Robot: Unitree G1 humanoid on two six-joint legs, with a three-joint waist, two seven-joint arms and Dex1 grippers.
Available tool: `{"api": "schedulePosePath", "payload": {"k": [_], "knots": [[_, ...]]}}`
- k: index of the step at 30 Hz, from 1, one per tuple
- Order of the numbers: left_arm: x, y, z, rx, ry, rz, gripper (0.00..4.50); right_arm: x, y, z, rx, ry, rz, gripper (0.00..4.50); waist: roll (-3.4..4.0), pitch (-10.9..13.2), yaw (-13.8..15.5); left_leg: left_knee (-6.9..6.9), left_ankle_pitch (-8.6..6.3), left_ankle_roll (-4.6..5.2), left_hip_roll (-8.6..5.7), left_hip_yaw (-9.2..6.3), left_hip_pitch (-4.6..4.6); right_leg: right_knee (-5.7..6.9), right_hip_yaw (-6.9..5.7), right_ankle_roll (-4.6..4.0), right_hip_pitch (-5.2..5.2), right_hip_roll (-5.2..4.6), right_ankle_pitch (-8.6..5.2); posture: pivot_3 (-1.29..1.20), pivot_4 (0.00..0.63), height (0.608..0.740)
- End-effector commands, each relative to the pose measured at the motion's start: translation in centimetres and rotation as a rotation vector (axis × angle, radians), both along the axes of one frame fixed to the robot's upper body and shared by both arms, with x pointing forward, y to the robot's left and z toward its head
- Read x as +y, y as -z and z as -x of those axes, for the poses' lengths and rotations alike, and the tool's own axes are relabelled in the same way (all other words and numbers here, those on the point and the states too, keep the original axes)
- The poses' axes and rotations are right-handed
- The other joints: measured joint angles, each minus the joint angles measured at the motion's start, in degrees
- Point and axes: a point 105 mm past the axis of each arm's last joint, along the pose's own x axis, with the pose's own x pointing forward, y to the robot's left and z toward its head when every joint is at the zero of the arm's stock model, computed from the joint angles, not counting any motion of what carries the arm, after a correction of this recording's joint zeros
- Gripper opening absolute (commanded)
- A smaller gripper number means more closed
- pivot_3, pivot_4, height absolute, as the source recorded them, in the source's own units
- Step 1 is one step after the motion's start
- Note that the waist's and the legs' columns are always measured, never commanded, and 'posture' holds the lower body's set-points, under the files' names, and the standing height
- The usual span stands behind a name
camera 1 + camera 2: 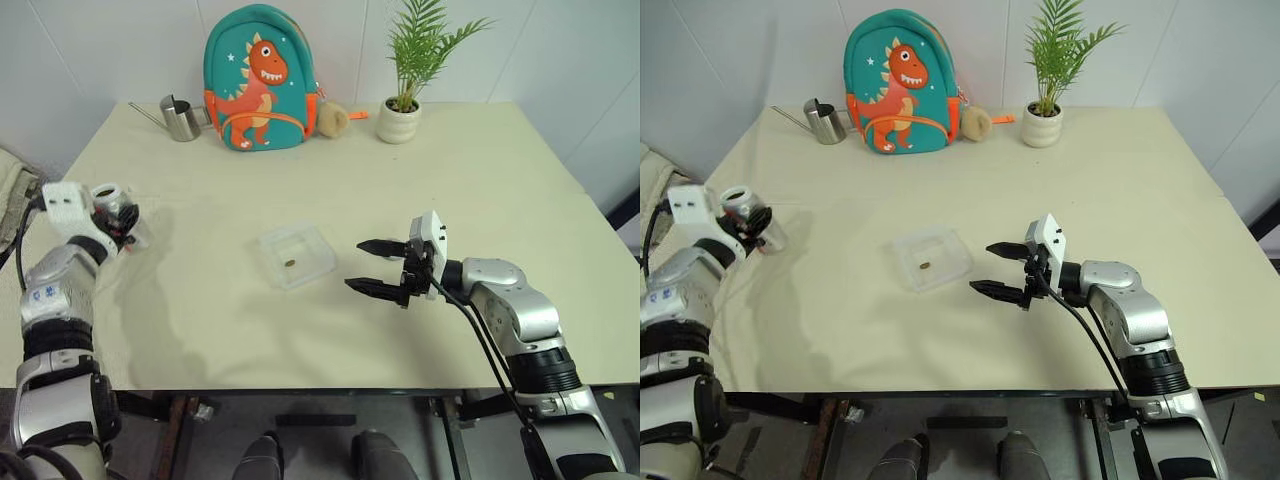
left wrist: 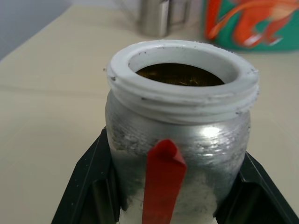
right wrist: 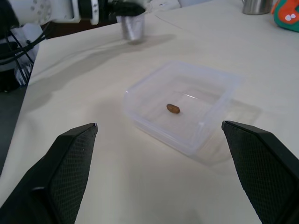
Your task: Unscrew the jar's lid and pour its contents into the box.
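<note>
The left gripper (image 1: pixel 118 222) pinches the open jar (image 2: pixel 180 135) by its body, well left of the box (image 1: pixel 296 255) on the counter (image 1: pixel 480 180). Its light, slick metal favours this mid-body hold. The right gripper (image 1: pixel 379 268), just right of the box, has its fingers spread and empty. A brown bit (image 3: pixel 173 108) lies in the box.

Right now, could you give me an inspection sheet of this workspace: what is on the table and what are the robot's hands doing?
Surface: cream table.
Job's things: clear box near the table's centre with a small brown bit inside; jar open, no lid on it, held at the table's left edge.
Clutter: steel watering can, dinosaur backpack and potted plant along the far edge.
Grippers: left gripper shut on the jar; right gripper open, empty, pointing at the box.
Cables: black cable along the right arm.
Surroundings: white wall behind the table.
</note>
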Motion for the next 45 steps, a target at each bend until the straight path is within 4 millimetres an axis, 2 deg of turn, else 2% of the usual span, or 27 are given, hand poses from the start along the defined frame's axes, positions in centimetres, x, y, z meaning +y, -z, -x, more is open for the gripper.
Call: {"api": "schedulePosePath", "payload": {"k": [1, 5, 7, 13, 16, 21, 27, 31, 33, 37, 41, 43, 45], "knots": [[1.8, -0.8, 0.9, -0.057, -0.079, -0.044, 1.93, -0.1, -1.3, 0.1, -0.060, -0.015, -0.002, 4.49, -0.06, -0.04, 0.17, 0.00, 0.02, -0.03, 0.00, -0.05, -0.01, 0.00, -0.04, -0.02, 0.01, 0.00, 0.01, 0.00, 0.150, 0.740], [2.3, 0.3, 1.6, -0.061, -0.074, -0.049, 1.93, 0.0, -1.4, 0.0, -0.065, -0.016, 0.000, 4.49, -0.06, -0.04, 0.16, 0.00, 0.05, -0.04, -0.02, -0.05, 0.01, -0.02, -0.02, -0.01, 0.04, 0.00, 0.10, 0.00, 0.150, 0.740], [2.3, 0.3, 1.8, -0.070, -0.058, -0.032, 2.69, -0.1, -1.4, 0.0, -0.070, -0.013, 0.003, 4.50, -0.06, -0.04, 0.07, -0.01, 0.07, -0.04, -0.02, -0.05, 0.03, -0.01, -0.02, -0.02, 0.04, 0.00, 0.11, 0.00, 0.150, 0.740], [3.2, -0.3, 3.6, -0.067, -0.033, -0.112, 4.49, 0.0, -1.9, -0.1, -0.100, -0.009, 0.000, 4.50, -0.07, -0.04, -0.17, -0.08, 0.09, -0.04, -0.01, -0.05, 0.06, -0.01, -0.01, -0.03, 0.04, 0.00, 0.12, 0.00, 0.150, 0.740], [3.5, -0.4, 4.8, -0.045, -0.010, -0.158, 4.49, -0.1, -2.1, -0.1, -0.118, 0.001, -0.010, 4.50, -0.07, -0.04, -0.06, -0.16, 0.09, -0.04, 0.02, -0.05, 0.06, -0.05, -0.02, -0.04, 0.02, 0.00, 0.12, 0.00, 0.150, 0.740], [4.4, 0.3, 8.4, 0.057, 0.062, -0.231, 4.49, -0.5, -3.0, -0.6, -0.233, 0.044, -0.009, 4.50, -0.06, -0.04, -0.28, -0.28, 0.09, -0.05, 0.03, 0.05, 0.11, -0.16, 0.06, -0.06, 0.03, -0.01, 0.14, 0.00, 0.150, 0.740], [4.1, 3.2, 13.4, 0.255, 0.218, -0.388, 4.49, -2.2, -3.9, -0.9, -0.360, 0.097, -0.007, 4.50, -0.06, -0.03, -0.09, -0.49, 0.09, -0.05, 0.10, 0.13, 0.28, -0.38, 0.07, -0.15, 0.16, -0.03, 0.15, 0.00, 0.150, 0.740], [2.9, 3.8, 15.0, 0.321, 0.329, -0.496, 4.49, -3.5, -4.1, -1.0, -0.365, 0.090, 0.002, 4.50, -0.07, -0.03, 0.29, -0.65, 0.09, -0.05, 0.19, 0.20, 0.42, -0.60, 0.03, -0.27, 0.26, -0.03, 0.21, 0.00, 0.150, 0.740], [1.6, 3.2, 15.3, 0.294, 0.390, -0.524, 4.49, -4.3, -4.4, -1.0, -0.346, 0.082, -0.003, 4.50, -0.04, -0.02, 0.47, -0.76, 0.09, -0.04, 0.21, 0.22, 0.57, -0.81, 0.02, -0.32, 0.42, -0.02, 0.24, 0.00, 0.150, 0.740], [-3.8, 0.2, 14.5, 0.104, 0.603, -0.621, 4.49, -5.2, -4.4, -0.4, -0.284, 0.037, 0.027, 4.50, -0.04, -0.02, 1.16, -0.96, 0.09, -0.03, 0.26, 0.26, 0.85, -1.34, 0.01, -0.49, 0.88, -0.04, 0.23, 0.00, 0.150, 0.740], [-8.9, -1.1, 13.9, 0.060, 0.838, -0.619, 4.49, -6.8, -3.7, -0.5, -0.286, 0.027, 0.129, 4.50, -0.03, -0.02, 1.39, -1.04, 0.07, -0.02, 0.25, 0.32, 0.85, -1.45, 0.02, -0.34, 0.92, -0.06, 0.32, 0.00, 0.150, 0.740], [-10.3, -1.9, 13.7, 0.038, 0.915, -0.631, 4.49, -7.3, -3.5, 0.2, -0.278, 0.008, 0.167, 4.50, -0.01, 0.00, 1.35, -1.09, 0.06, 0.00, 0.25, 0.32, 0.85, -1.47, 0.01, -0.29, 0.91, -0.04, 0.34, 0.00, 0.150, 0.740], [-10.9, -2.7, 12.8, 0.008, 0.921, -0.639, 4.49, -7.7, -3.7, 0.7, -0.276, 0.014, 0.170, 4.50, 0.01, 0.00, 1.32, -1.13, 0.03, 0.04, 0.26, 0.32, 0.85, -1.46, 0.00, -0.27, 0.88, -0.02, 0.31, 0.00, 0.150, 0.740]]}}
